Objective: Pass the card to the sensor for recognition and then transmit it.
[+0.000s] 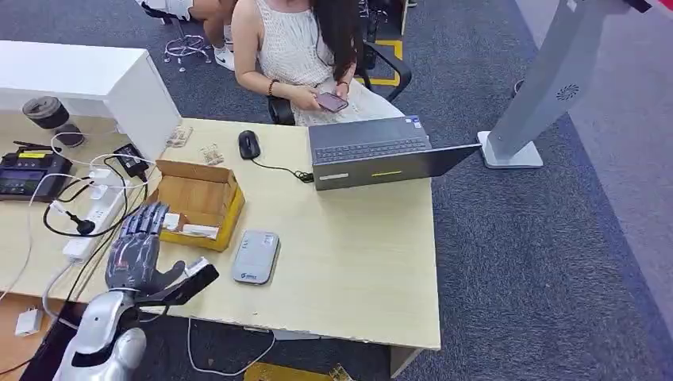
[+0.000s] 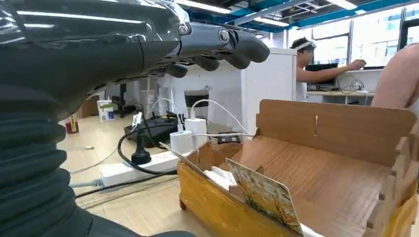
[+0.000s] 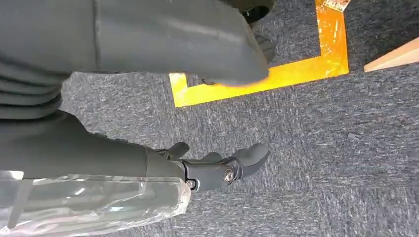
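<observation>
- Card (image 2: 264, 195) stands on edge in the front slot of the cardboard box (image 1: 198, 194) on the worktop (image 1: 357, 238); we take it it's propped for an easy pinch.
- Sensor (image 1: 255, 256) lies flat just beside the box, apart from it.
- Left hand (image 1: 139, 250) hovers near the box, fingers spread, holding nothing.
- Right hand (image 3: 217, 168) hangs over the carpet, fingers loosely apart, empty.

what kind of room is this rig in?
Likely an open-plan office: a desk with a laptop and mouse, grey carpet, and a person seated on a chair. The left wrist view shows more desks by big windows.
</observation>
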Available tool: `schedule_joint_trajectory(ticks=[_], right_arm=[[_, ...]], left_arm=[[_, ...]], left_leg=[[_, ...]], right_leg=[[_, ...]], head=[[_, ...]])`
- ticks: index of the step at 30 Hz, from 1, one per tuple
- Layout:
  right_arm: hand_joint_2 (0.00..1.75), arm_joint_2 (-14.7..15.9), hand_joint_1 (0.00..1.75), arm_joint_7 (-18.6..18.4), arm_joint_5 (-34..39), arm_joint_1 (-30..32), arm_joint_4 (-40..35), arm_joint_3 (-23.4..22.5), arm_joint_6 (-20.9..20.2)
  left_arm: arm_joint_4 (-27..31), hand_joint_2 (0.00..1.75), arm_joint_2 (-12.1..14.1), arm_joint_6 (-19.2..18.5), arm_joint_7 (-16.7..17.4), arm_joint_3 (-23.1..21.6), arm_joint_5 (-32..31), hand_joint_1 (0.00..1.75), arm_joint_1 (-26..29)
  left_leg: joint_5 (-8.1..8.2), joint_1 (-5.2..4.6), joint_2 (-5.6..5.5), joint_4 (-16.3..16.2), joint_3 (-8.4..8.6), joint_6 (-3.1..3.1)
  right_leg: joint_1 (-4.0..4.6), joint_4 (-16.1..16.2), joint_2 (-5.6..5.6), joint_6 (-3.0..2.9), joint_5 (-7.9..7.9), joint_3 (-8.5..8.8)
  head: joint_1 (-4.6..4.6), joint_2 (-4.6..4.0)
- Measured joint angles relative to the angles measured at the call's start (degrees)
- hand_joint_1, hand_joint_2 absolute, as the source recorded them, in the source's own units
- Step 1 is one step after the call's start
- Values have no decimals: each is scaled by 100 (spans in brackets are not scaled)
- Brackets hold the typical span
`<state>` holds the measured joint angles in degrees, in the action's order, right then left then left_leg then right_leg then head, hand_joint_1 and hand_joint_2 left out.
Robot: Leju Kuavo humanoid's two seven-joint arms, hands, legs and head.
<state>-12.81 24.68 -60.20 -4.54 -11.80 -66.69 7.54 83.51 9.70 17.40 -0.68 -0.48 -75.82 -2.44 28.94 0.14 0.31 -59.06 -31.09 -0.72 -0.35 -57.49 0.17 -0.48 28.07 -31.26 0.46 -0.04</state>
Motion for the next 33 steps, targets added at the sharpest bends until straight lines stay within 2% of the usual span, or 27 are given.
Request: schedule_joint_trajectory(ticks=[4,10,17,33], right_arm=[[0,0,0,-35,-70,0,0,0,0],[0,0,0,-50,-83,3,0,2,0],[0,0,0,-63,-85,0,0,28,2],[0,0,0,-83,-170,4,0,48,50]], left_arm=[[-356,175,-7,-6,63,0,-120,0,-300],[-581,175,-31,-11,63,0,-197,0,-479],[-972,175,-179,-221,149,-114,-430,0,-877],[-1243,175,-251,-323,286,-280,-437,0,-966]], left_leg=[[0,0,2,0,0,0],[0,0,2,-1,-1,0],[-2,-1,4,-2,-1,2],[-3,0,3,-1,-2,3]], right_leg=[[0,0,2,0,-2,0],[0,0,3,1,-2,-4],[0,0,5,1,-4,-3],[0,0,5,1,-4,-5]], head=[[-2,0],[0,0],[-2,0],[0,0]])
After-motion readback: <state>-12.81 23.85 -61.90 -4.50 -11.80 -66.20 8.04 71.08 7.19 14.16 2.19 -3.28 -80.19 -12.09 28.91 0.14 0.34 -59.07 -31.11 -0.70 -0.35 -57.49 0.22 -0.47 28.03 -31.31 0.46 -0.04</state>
